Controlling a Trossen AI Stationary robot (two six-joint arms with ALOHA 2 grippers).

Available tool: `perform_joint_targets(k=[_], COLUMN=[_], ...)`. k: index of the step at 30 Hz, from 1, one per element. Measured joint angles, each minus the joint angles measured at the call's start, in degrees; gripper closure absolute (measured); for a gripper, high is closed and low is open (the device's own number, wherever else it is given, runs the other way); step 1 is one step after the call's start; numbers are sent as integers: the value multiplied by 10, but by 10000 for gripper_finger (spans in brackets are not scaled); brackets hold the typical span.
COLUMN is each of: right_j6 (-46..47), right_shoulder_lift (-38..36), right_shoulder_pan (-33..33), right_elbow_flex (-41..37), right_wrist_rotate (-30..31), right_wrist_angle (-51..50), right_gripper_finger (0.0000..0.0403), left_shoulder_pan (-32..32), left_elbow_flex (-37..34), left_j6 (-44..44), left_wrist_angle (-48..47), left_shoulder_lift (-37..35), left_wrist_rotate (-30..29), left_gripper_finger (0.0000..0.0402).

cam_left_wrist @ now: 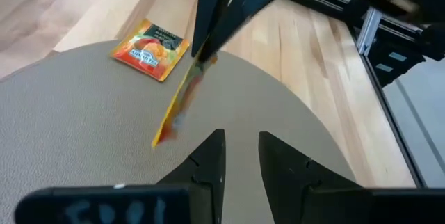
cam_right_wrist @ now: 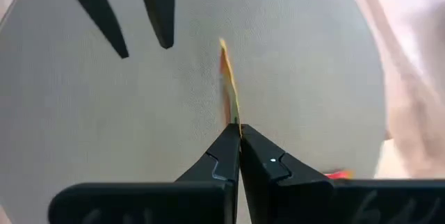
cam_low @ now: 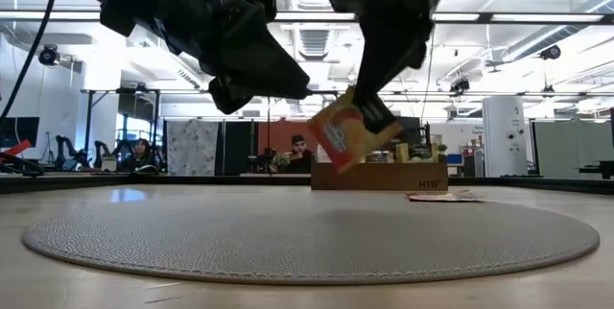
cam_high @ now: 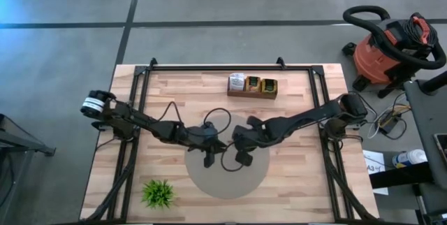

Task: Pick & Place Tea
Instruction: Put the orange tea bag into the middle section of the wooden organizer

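An orange tea sachet (cam_low: 347, 134) hangs over the round grey mat (cam_high: 227, 176) with my right gripper (cam_right_wrist: 236, 135) shut on it; in both wrist views it shows edge-on (cam_left_wrist: 182, 102). A second orange sachet (cam_left_wrist: 151, 49) lies flat on the mat near its edge. My left gripper (cam_left_wrist: 240, 156) hovers open just beside the hanging sachet, with nothing between its fingers. In the high view both grippers, the left one (cam_high: 208, 158) and the right one (cam_high: 243, 158), meet over the middle of the mat. My right gripper pinches the sachet's upper edge (cam_right_wrist: 234, 122) between its two fingers. The fingers come from above, slanting down. The sachet hangs tilted below them, lifted clear of the mat.
A brown cardboard box (cam_high: 253, 91) with several sachets standing in it sits at the table's far edge. A small green plant (cam_high: 159, 192) stands at the near left corner. Black frame rails (cam_high: 140, 85) run along the table's sides. A red shop vacuum (cam_high: 387, 47) is on the floor beyond.
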Motion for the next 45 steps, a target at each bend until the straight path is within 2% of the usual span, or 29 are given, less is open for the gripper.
perform_joint_targets(k=[14,25,28,31,33,37,41,45], right_j6=[-137,-271,-295,-317,-324,-325,-325,-327], right_shoulder_lift=[0,0,-1,-1,-1,0,4,5], right_shoulder_pan=[-23,-152,-179,-172,-159,-128,-109,-104], right_elbow_flex=[85,170,204,227,233,234,234,240], right_wrist_rotate=[46,63,14,-30,-48,-62,-62,-62], right_wrist_angle=[-194,-292,-318,-329,-329,-329,-329,-328], right_gripper_finger=[394,394,394,394,394,394,394,394], left_shoulder_pan=[0,-1,-1,5,13,31,53,78], left_elbow_flex=[0,0,0,0,0,8,25,42], left_j6=[-50,-81,-75,-72,-66,-14,58,91], left_wrist_angle=[-1,-18,-38,-37,-33,-29,-26,-30], left_shoulder_lift=[-26,-95,-111,-119,-121,-118,-103,-77], left_wrist_rotate=[0,-4,-62,-131,-145,-143,-102,-74], left_gripper_finger=[319,319,319,319,319,319,319,319])
